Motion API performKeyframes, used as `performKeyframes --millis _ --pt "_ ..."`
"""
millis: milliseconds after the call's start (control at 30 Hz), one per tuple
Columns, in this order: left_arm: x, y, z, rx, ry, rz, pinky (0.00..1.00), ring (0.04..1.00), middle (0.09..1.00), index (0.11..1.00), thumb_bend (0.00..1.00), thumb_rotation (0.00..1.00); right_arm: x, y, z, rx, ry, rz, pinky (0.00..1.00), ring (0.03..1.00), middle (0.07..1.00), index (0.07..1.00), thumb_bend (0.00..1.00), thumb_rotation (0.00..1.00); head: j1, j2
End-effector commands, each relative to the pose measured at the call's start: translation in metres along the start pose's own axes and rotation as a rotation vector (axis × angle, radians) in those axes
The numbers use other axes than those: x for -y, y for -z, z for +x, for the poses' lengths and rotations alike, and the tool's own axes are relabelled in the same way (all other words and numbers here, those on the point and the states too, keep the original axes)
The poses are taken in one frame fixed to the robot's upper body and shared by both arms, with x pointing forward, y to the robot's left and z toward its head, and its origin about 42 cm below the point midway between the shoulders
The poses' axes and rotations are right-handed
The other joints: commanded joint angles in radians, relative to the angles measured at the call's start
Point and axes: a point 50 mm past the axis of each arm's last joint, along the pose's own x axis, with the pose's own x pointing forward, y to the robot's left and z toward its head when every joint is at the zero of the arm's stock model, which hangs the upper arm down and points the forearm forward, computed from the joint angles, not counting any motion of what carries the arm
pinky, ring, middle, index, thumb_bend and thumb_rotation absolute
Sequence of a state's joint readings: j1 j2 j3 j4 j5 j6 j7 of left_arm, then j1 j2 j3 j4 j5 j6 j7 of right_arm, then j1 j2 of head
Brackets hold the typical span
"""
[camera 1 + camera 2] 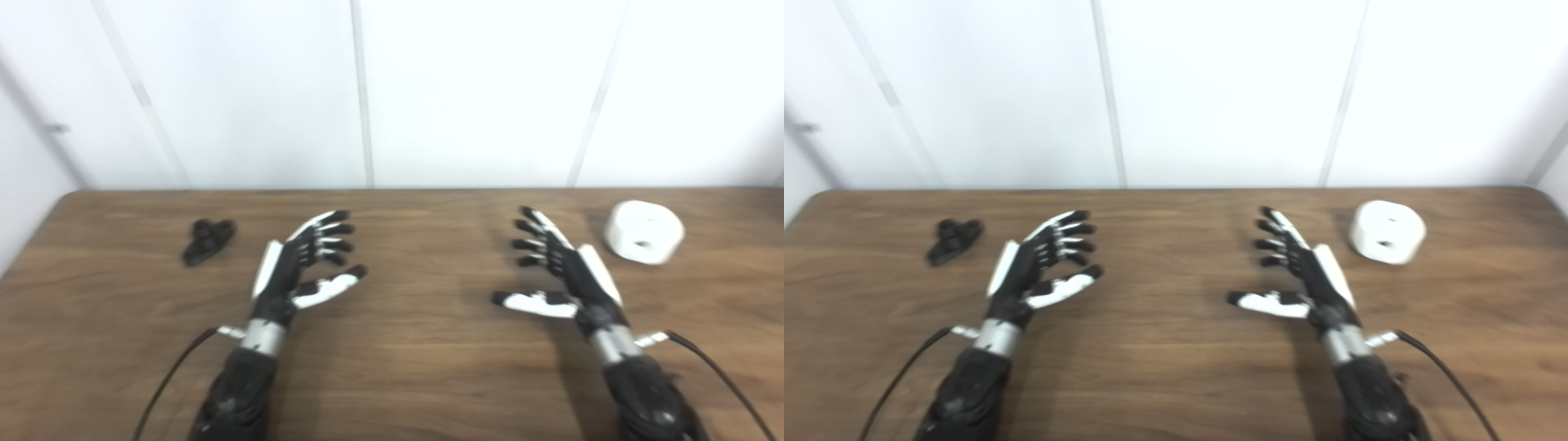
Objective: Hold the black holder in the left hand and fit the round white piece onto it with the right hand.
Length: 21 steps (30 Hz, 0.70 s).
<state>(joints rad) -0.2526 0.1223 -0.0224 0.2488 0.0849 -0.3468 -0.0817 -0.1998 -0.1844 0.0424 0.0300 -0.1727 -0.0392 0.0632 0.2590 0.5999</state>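
A brown wood-grain bench (404, 361) runs up to a plain white panelled wall (478, 92) with thin vertical seams. The left hand (300, 266) and right hand (560, 269) hover over the middle, palms facing inward, fingers spread, holding nothing. The holder (208, 241) lies far left, the white piece (643, 231) far right, each well apart from the hands.
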Motion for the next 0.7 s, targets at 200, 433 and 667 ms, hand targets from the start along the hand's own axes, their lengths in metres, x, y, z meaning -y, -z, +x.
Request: performKeyframes --millis 200,433,667 --pt "0.019 -0.002 0.004 0.041 -0.015 -0.003 0.55 0.687 0.770 0.819 0.65 0.06 0.016 -0.010 0.003 0.094 0.026 0.002 0.66 0.784 0.892 0.943 0.70 0.11 0.053 -0.019" --pt "0.009 -0.009 0.005 0.059 -0.044 0.013 0.57 0.644 0.718 0.764 0.62 0.00 0.019 -0.012 0.005 0.096 0.030 0.000 0.66 0.783 0.889 0.938 0.69 0.06 0.057 -0.024" --pt "-0.005 -0.017 0.008 0.081 -0.075 0.004 0.46 0.567 0.667 0.706 0.60 0.00 0.020 -0.014 0.007 0.099 0.027 0.009 0.65 0.787 0.892 0.936 0.69 0.04 0.065 -0.026"
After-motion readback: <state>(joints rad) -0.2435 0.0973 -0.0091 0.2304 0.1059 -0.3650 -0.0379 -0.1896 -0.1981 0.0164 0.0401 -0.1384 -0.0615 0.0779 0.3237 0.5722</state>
